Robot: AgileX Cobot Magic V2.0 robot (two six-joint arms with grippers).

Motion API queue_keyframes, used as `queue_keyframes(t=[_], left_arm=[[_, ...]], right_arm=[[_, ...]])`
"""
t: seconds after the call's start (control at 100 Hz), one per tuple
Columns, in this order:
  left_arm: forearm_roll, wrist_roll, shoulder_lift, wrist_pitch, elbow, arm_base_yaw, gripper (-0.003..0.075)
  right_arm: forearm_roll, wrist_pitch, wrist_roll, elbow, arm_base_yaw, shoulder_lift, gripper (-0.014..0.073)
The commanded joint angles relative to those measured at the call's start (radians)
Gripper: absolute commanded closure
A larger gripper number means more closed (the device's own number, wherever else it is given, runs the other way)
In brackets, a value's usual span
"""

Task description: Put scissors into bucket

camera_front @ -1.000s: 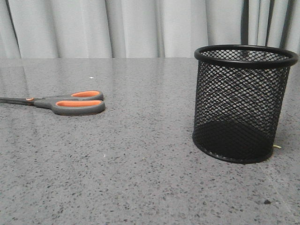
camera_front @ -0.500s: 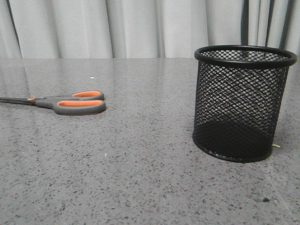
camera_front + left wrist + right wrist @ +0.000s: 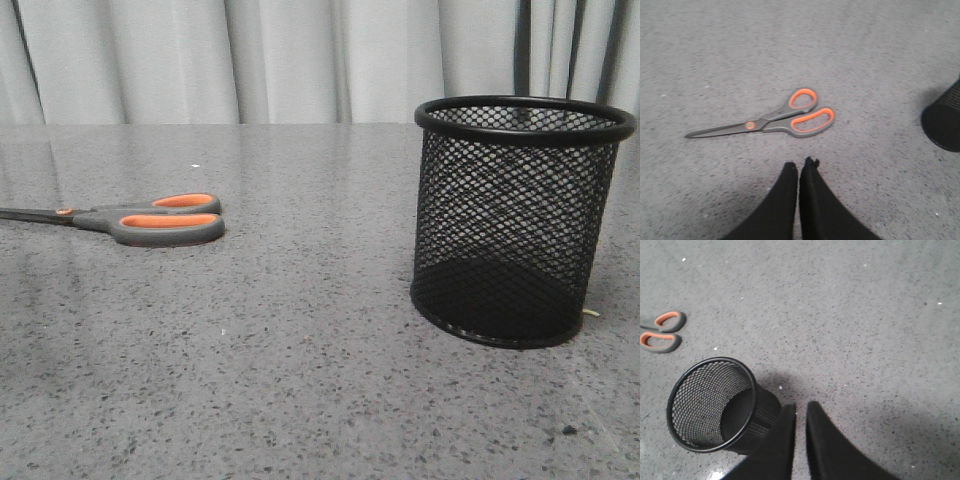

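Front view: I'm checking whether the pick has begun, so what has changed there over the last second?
Nothing visibly changed. The scissors lie flat on the table in the same place, handles toward the bucket, which stands upright and empty as before. No gripper has come into the front view, and nothing was taken hold of or let go.

Scissors (image 3: 135, 221) flat — bucket (image 3: 520, 220) upright

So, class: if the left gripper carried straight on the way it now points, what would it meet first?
Most likely the scissors. In the left wrist view the left gripper, its fingers closed together, points at their handles, with only bare table between. Depth is unclear, so it might touch the table just short of them.
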State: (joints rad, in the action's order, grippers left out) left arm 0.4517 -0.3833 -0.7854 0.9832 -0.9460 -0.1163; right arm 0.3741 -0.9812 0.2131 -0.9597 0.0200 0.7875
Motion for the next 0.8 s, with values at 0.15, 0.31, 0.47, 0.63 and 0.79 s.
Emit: queue_keyframes(t=[0.15,0.31,0.47,0.63,0.79], left_arm=[[0.113,-0.084,-0.072,0.027,-0.035,0.002,0.0574],[0.148,-0.131,-0.096,0.028,-0.035,0.002,0.0349],[0.206,-0.294,-0.137,0.060,-0.054,0.002,0.0344],[0.191,-0.385,-0.262,0.174,-0.149,0.002,0.0344],[0.149,-0.530,-0.427,0.284,-0.280,0.002,0.0344]], right_arm=[[0.030,0.040,0.033,-0.033,0.002,0.007,0.0186],[0.030,0.040,0.033,-0.033,0.002,0.007,0.0129],[0.035,0.041,0.033,-0.033,0.002,0.007,0.0129],[0.062,0.046,0.046,-0.033,0.002,0.007,0.0129],[0.071,0.046,0.053,-0.033,0.002,0.007,0.0129]])
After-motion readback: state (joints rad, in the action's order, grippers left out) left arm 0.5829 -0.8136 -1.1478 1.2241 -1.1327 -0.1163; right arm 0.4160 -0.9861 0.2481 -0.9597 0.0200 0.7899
